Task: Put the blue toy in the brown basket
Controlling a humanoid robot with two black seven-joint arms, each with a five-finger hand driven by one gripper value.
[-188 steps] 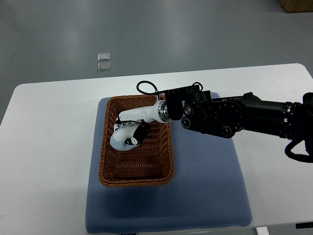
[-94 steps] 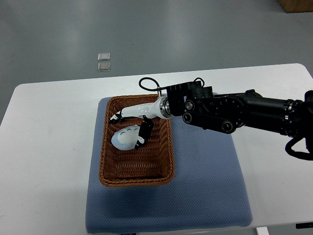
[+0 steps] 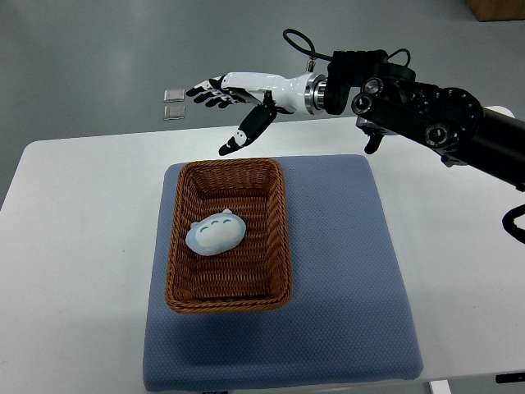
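**Top view: blue toy lies in the basket, right hand spread wide above the far edge**

Starting at the left, we see a white table [image 3: 74, 246] with its left part bare. On the grey floor beyond its far edge lie two small square plates [image 3: 174, 104], one just behind the other.

Moving right, a blue mat [image 3: 353, 287] covers the middle of the table. On the left half of that mat sits the brown basket [image 3: 176, 271], a woven rectangular one with its long side running near to far. The blue toy [image 3: 215, 233] lies inside the basket, on its floor, left of the basket's middle. It is a pale blue rounded shape with small dark marks on top. Nothing touches it.

Beyond the far rim of the basket we see the right hand [image 3: 234, 98], white with dark fingertips, well apart from the toy. Its fingers [image 3: 205, 92] are stretched out wide toward the left, and the thumb points down toward the basket's far rim. The hand holds nothing.

Further right, the black arm [image 3: 426, 119] runs from the wrist to the picture's right edge, with a black cable looping above the wrist. Our left arm does not show.
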